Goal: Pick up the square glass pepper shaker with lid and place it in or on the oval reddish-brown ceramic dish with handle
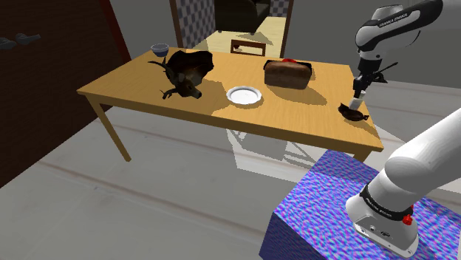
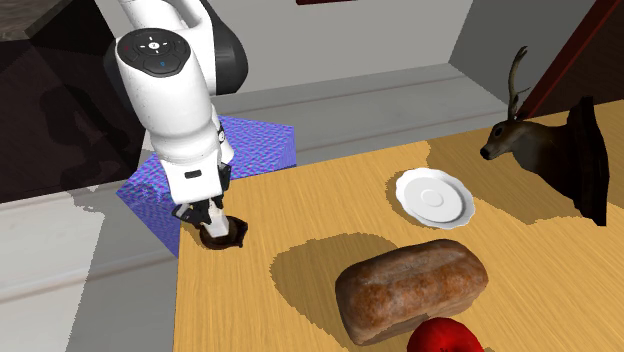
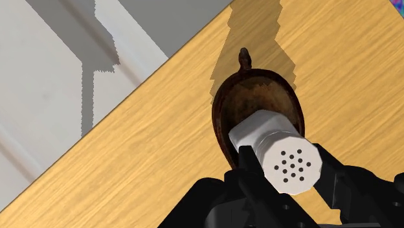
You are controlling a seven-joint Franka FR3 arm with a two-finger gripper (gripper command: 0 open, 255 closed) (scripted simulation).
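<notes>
- Now, the gripper (image 3: 291,170) has its two black fingers closed on the pepper shaker (image 3: 277,144), a pale square-sided body with a dotted lid. The jaws press its opposite flat sides, which should keep it from twisting.
- The shaker hangs lid-up with its base pointing into the hollow of the dish (image 3: 254,97), a dark reddish-brown oval bowl with a small handle (image 3: 245,58) at its far end. I cannot tell whether the base touches the dish yet.
- In the shoulder view the gripper (image 1: 357,100) stands just above the dish (image 1: 353,113), near the table (image 1: 295,122) edge closest to the stand. The arm comes almost straight down, so the shaker can be set down upright.
- From the second exterior view, the gripper (image 2: 208,214) sits right over the dish (image 2: 226,238) at the table (image 2: 300,225) corner, beside the blue patterned stand (image 2: 255,150).
- The bread loaf (image 2: 410,290), white plate (image 2: 433,196) and deer head (image 2: 545,150) lie well apart from the dish, so they should not get in the way.
- Judging by this, the carry looks done and the placing is in hand. What remains is a short lowering, then opening the jaws.
- One risk: the bowl's curved floor could tip the shaker once it is let go.
</notes>
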